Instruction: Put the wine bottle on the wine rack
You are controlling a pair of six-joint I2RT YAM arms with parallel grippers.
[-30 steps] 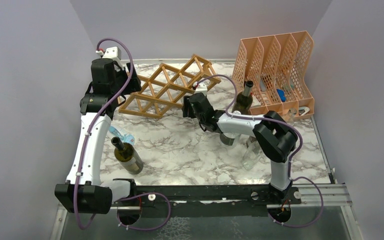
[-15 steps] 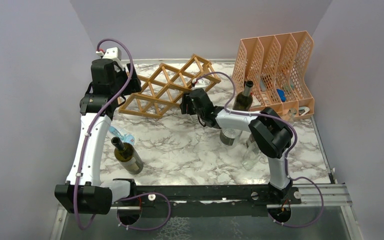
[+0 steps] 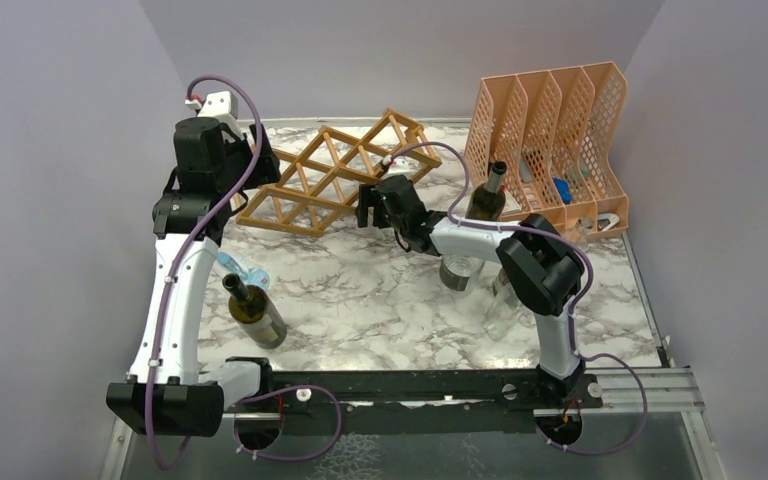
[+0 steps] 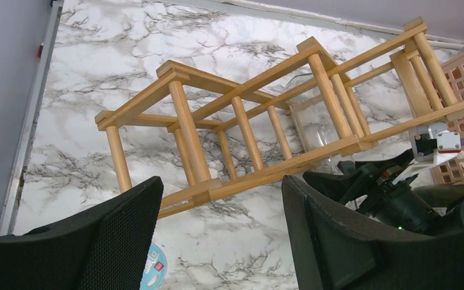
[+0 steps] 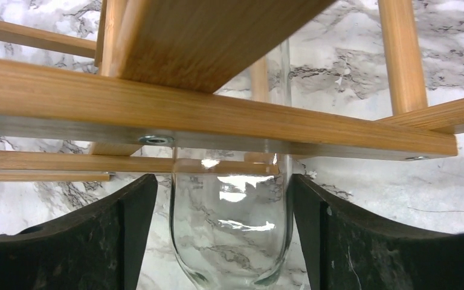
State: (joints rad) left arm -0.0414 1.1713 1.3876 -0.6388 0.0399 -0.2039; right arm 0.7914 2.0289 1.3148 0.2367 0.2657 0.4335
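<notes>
The wooden wine rack (image 3: 335, 175) lies tilted at the back of the marble table. It also shows in the left wrist view (image 4: 248, 127) and fills the top of the right wrist view (image 5: 217, 115). My right gripper (image 3: 368, 205) is at the rack's near right side. Its jaws (image 5: 225, 181) are open around the base of a clear glass wine bottle (image 5: 229, 223), whose body passes under the rack's beams into a cell. The bottle shows inside the rack in the left wrist view (image 4: 314, 124). My left gripper (image 4: 220, 181) is open and empty, just above the rack's left end (image 3: 250, 178).
A dark green bottle (image 3: 253, 312) and a small plastic bottle (image 3: 240, 268) sit by the left arm. Another dark bottle (image 3: 485, 195) stands before the peach file holder (image 3: 550, 125). A glass (image 3: 455, 272) and a clear bottle (image 3: 500, 305) stand under the right arm.
My right gripper has moved slightly left and back, up against the rack. The left arm has shifted slightly left.
</notes>
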